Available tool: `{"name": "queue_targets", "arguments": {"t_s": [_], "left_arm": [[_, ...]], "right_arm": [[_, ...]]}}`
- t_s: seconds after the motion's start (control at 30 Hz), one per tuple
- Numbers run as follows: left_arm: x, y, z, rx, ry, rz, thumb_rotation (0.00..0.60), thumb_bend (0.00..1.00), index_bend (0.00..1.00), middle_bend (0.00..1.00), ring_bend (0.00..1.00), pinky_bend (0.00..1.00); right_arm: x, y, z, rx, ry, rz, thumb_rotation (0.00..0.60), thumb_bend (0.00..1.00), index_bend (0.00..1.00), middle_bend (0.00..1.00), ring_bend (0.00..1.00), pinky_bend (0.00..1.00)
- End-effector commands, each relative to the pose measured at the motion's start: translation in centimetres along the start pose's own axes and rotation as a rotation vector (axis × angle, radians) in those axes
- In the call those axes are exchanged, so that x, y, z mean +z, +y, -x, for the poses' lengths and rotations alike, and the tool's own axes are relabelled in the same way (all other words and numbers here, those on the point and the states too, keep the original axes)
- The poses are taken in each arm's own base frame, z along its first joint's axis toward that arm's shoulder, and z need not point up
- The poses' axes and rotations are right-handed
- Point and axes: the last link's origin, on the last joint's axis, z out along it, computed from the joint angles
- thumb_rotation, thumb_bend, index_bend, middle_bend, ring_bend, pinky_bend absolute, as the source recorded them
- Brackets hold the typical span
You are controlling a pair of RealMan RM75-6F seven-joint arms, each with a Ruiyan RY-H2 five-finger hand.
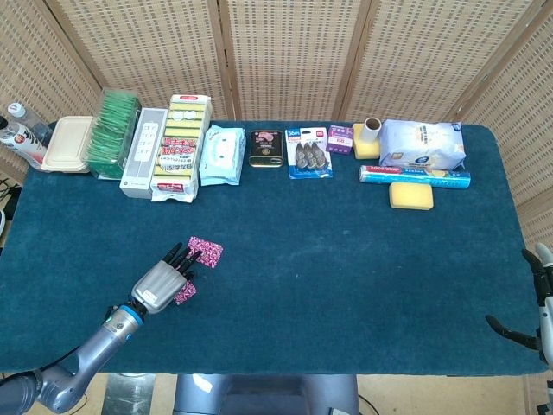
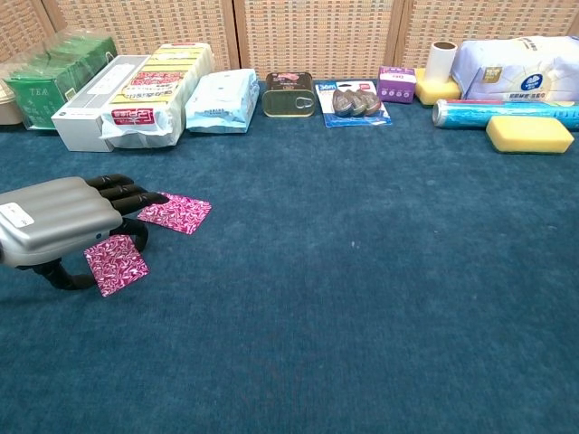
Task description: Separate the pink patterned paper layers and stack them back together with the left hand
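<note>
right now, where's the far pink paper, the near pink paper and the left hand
far pink paper (image 2: 178, 213): chest view, middle of the sheet.
near pink paper (image 2: 118, 265): chest view, its uncovered part beside the hand.
left hand (image 2: 56, 230): chest view, grey back of the hand.

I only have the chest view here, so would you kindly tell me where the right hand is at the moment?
Observer: The right hand sits off the table's far right edge in the head view, touching nothing on it.
Operator: Thank you. Is there anything further left than the green tea boxes?
Observer: Yes, past the cream container beside them, bottles stand at the far left edge of the head view.
</note>
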Motion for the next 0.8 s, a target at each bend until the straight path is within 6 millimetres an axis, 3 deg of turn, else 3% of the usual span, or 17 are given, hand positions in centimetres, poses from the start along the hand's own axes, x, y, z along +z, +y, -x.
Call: {"name": "queue_targets", "arguments": {"t_s": [0.03, 0.43, 0.7, 0.8], "left_arm": [[0.0, -0.1, -0.2, -0.013, 0.008, -0.004, 0.6, 0.24, 0.44, 0.0, 0.04, 0.03], [0.5, -1.5, -4.8, -0.154, 0.048, -0.084, 0.6, 0.24, 0.44, 0.0, 0.04, 0.03], [2.6, -2.3, -7.0, -0.293, -0.015, -0.134, 0.6, 0.24, 0.44, 0.0, 0.04, 0.03], [4.8, -2.7, -7.8, -0.333, -0.026, -0.173, 0.6, 0.24, 0.44, 0.0, 0.04, 0.03]], "right_arm": [[0.0, 0.0, 0.0, 0.0, -0.001, 0.001, 0.6, 0.01, 0.0, 0.0, 0.0, 0.0], [0.1, -0.1, 0.2, -0.001, -0.014, 0.002, 0.6, 0.01, 0.0, 0.0, 0.0, 0.0], [0.1, -0.1, 0.2, 0.0, -0.017, 0.005, 0.6, 0.01, 0.0, 0.0, 0.0, 0.0], [0.2, 0.0, 0.3, -0.002, -0.022, 0.005, 0.6, 0.01, 0.0, 0.0, 0.0, 0.0]]}}
